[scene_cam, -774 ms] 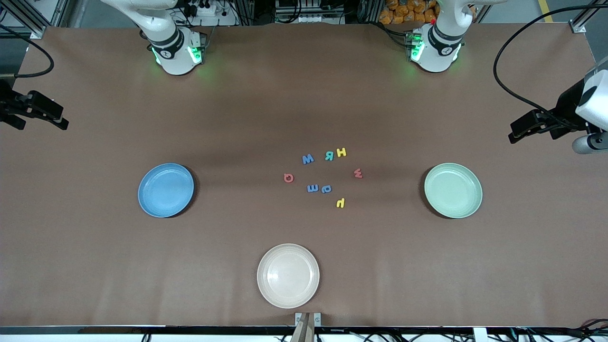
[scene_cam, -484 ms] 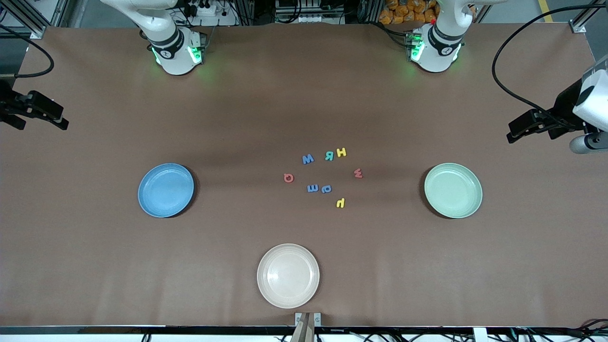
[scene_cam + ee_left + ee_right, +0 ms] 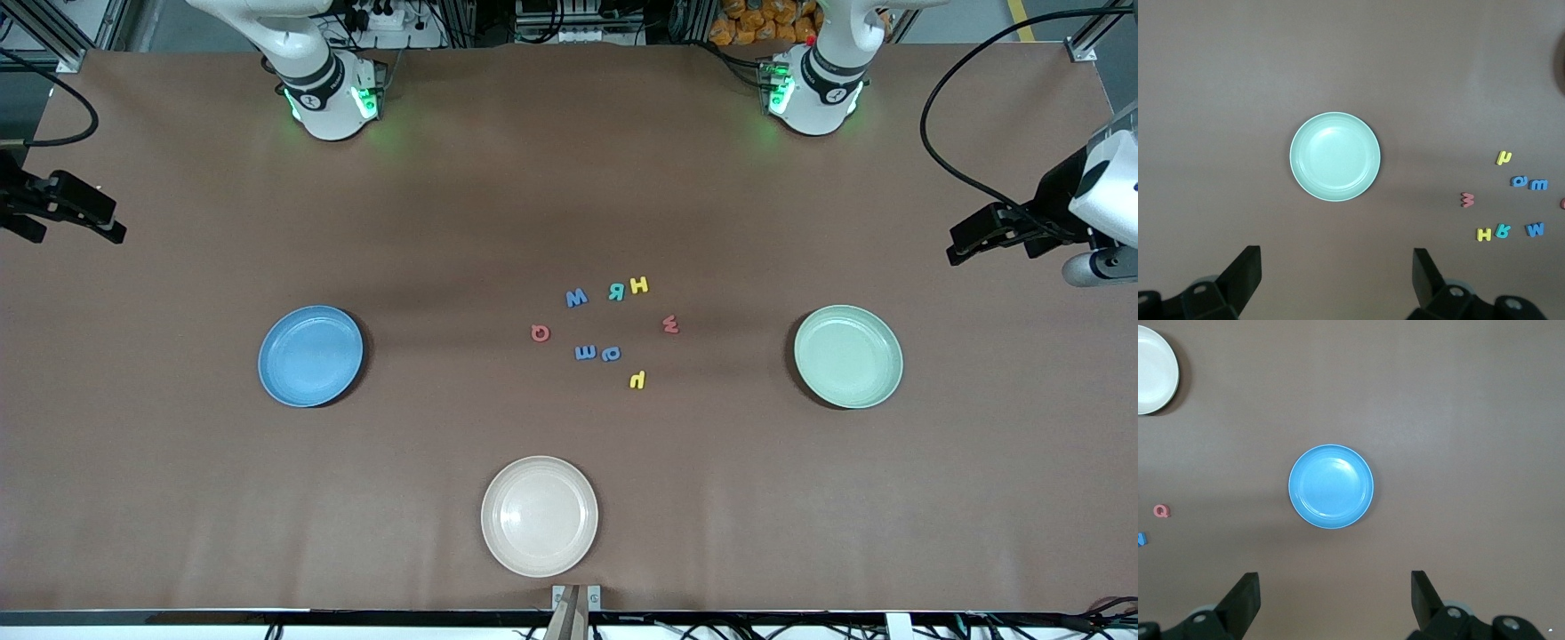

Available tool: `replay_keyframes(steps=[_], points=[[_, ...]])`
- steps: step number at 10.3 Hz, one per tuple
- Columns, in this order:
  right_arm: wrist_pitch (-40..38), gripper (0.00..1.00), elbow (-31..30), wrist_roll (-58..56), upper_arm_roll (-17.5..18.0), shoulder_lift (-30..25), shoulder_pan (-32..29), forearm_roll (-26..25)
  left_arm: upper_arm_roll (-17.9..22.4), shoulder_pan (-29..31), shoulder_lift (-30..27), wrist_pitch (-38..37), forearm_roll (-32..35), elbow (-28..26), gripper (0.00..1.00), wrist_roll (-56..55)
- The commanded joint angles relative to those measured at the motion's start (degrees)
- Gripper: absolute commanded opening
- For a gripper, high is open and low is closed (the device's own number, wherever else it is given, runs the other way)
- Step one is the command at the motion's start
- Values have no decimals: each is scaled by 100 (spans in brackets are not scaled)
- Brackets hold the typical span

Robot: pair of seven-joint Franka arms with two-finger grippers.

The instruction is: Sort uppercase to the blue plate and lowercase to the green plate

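Brown covering was seen over the whole desk (image 3: 178,498). Three plates were laid on it: the blue plate (image 3: 310,356) toward the right arm's end, the green plate (image 3: 848,356) toward the left arm's end, and a beige plate (image 3: 539,516) nearest the front camera. Both were held high with fingers spread wide and nothing gripped: the left hand (image 3: 1335,277) over the desk near the green plate (image 3: 1335,157), the right hand (image 3: 1333,600) near the blue plate (image 3: 1331,487). Between the blue and green plates, all on bare desk, the uppercase (image 3: 577,298) W, R, H and Q and the lowercase (image 3: 586,354) e, g, h and w were scattered.
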Motion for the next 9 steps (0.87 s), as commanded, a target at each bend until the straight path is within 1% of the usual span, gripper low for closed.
replay_keyframes(steps=[1,3,7,9], points=[[37,100,-52,-34,-144,-39,143,60,-34,28,-68,-94,-69,-3,100,38],[37,100,-52,-34,-153,-39,161,95,-139,28,-50,-85,-96,-12,100,-32],[151,100,-122,-25,-153,-13,248,121,-560,-34,20,-50,-105,-135,100,-901],[370,100,-323,10,-118,5,344,130,-710,-69,116,160,-114,-310,100,-1051]])
